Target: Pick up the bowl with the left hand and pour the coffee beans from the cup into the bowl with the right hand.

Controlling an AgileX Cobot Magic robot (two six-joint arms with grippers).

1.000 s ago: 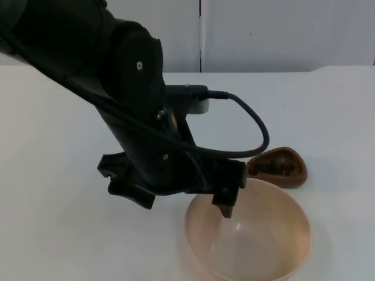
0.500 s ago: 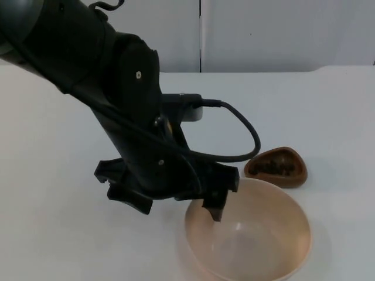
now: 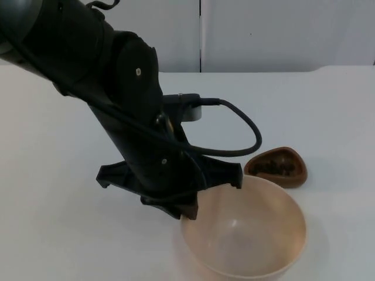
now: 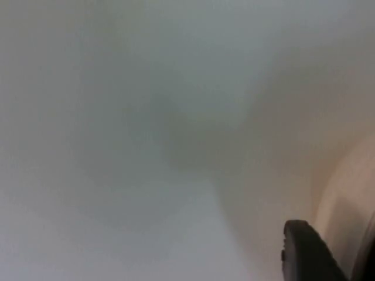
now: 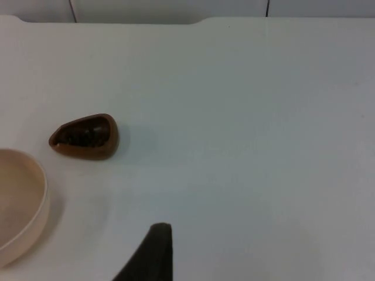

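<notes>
- Left gripper (image 3: pixel 190 212): at the bowl (image 3: pixel 246 234) rim; we cannot tell its grip, lift unconfirmed.
- Right gripper (image 5: pixel 153 253): waits apart.
- Cup (image 3: pixel 276 167): just behind bowl, beans unpoured.

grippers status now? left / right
Left gripper: at the near-left rim of the bowl; whether it grips it cannot be told.
Right gripper: waits above the table, apart from the cup; state cannot be told.

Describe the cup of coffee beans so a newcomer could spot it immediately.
On the white table, find the big pale bowl at the left tool. Just beyond its rim sits the cup: small, dark brown, teardrop-shaped, holding dark beans, unlike the pale, empty bowl.
</notes>
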